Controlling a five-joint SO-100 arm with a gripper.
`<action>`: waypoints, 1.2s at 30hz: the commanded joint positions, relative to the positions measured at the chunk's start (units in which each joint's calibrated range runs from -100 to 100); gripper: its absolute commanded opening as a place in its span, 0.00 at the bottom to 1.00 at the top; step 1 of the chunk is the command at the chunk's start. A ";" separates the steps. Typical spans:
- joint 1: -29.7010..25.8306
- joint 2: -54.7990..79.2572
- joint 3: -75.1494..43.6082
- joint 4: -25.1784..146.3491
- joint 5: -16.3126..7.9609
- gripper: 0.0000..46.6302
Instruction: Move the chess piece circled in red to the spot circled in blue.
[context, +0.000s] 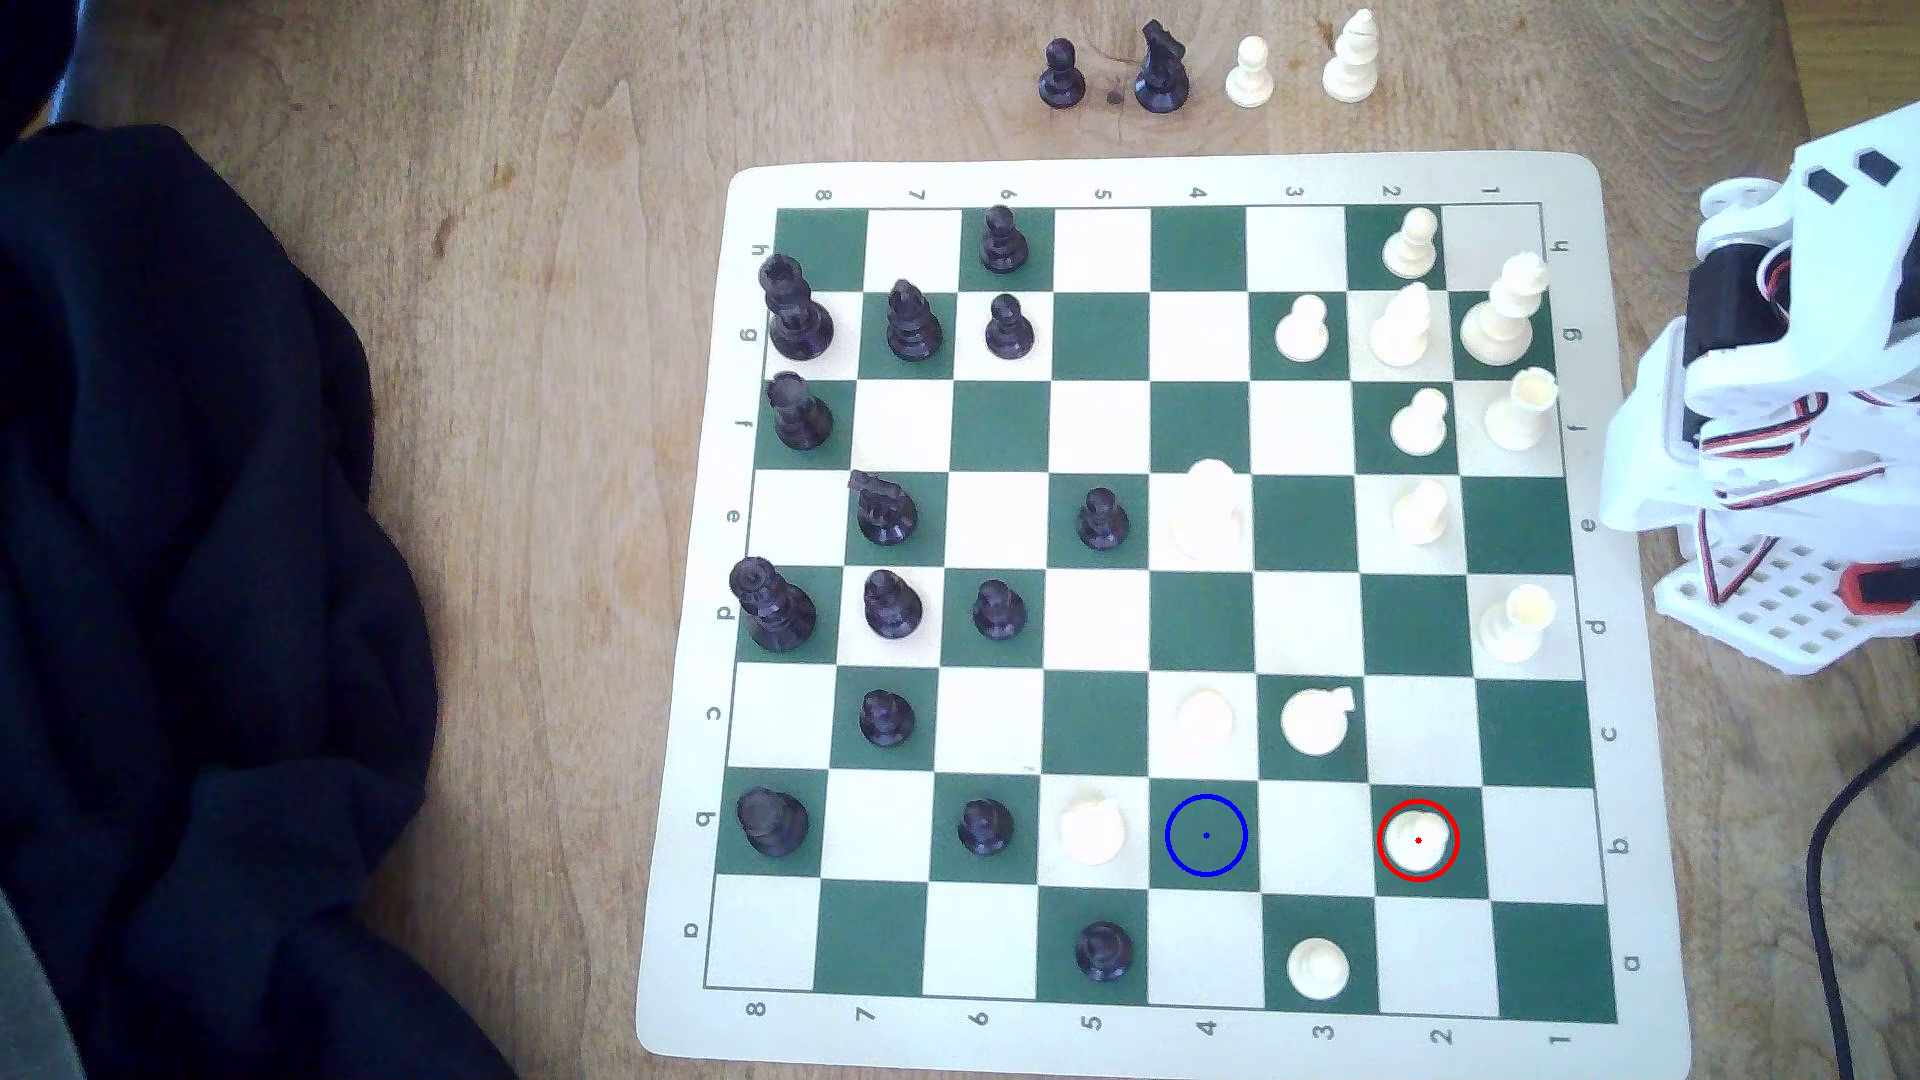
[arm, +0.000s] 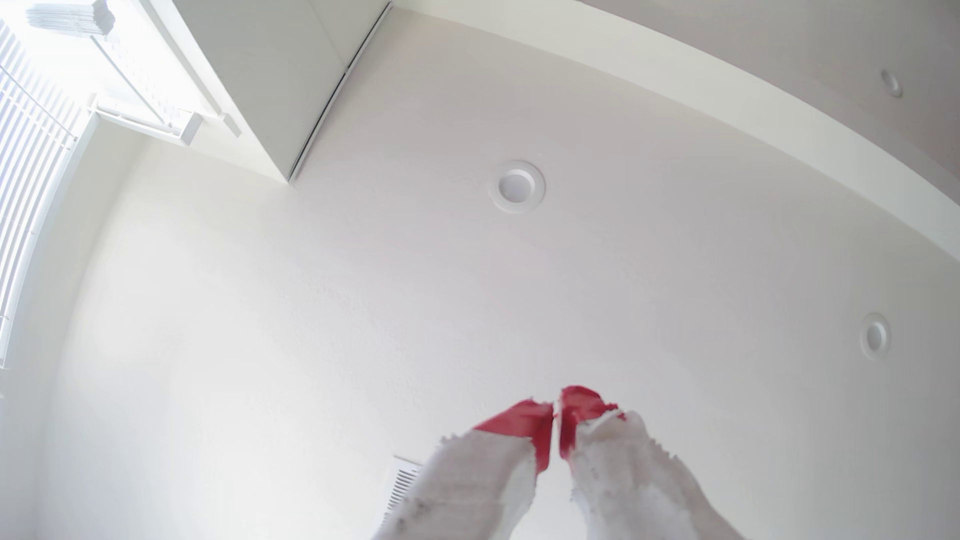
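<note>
Up at the ceiling is where the wrist view looks, and the hand shows its red tips pressed together, nothing between them. Over in the exterior view the arm sits folded at the desk edge beside the board, its hand hard to make out there. Well away from it, the white pawn stands in its red ring, and the blue-ringed green square lies two squares further off.

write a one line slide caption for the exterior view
White pawn ringed red, blue-ringed green square two squares toward the view's left, arm folded beside the chessboard.
</note>
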 joint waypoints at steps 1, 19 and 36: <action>0.54 -0.20 1.27 -1.11 0.20 0.00; -1.42 -0.20 -11.88 90.21 -0.20 0.00; -17.92 6.68 -41.62 161.06 -1.32 0.07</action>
